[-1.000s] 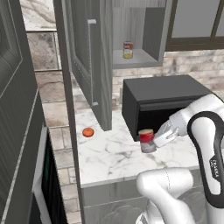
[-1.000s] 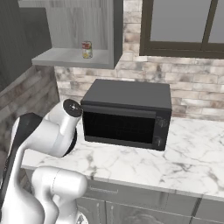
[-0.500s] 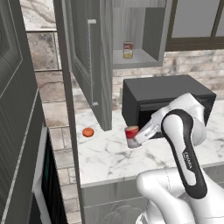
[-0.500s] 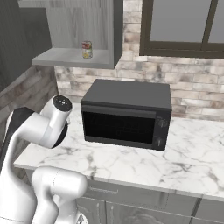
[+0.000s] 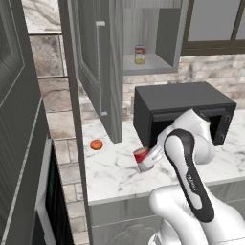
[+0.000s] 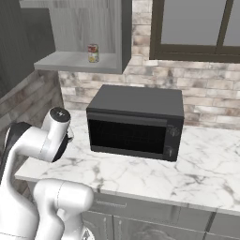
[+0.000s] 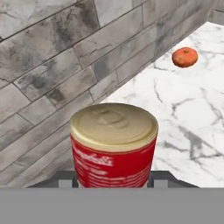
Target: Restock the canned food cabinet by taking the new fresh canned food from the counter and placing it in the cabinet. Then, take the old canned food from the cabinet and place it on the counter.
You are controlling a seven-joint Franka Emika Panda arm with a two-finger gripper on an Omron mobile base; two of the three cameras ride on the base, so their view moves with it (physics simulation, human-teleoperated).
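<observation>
On the white marble counter point(image 5: 112, 170) lies one orange-red fruit point(image 5: 96, 144). The gripper point(image 5: 149, 160) clasps one red can point(image 5: 140, 156) just above it; one yellow-labelled can point(image 5: 139, 54) stands in the open cabinet point(image 5: 148, 64).

Red can point(image 5: 141, 156) tilted over counter point(image 5: 115, 172); yellow can point(image 5: 139, 55) in cabinet point(image 5: 165, 33).

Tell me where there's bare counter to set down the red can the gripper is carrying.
The counter is bare between the orange fruit and the microwave, just beneath the held red can, and along the front edge. In the right base view, marble right of the microwave is open too. It is tightest near the open cabinet door.
</observation>
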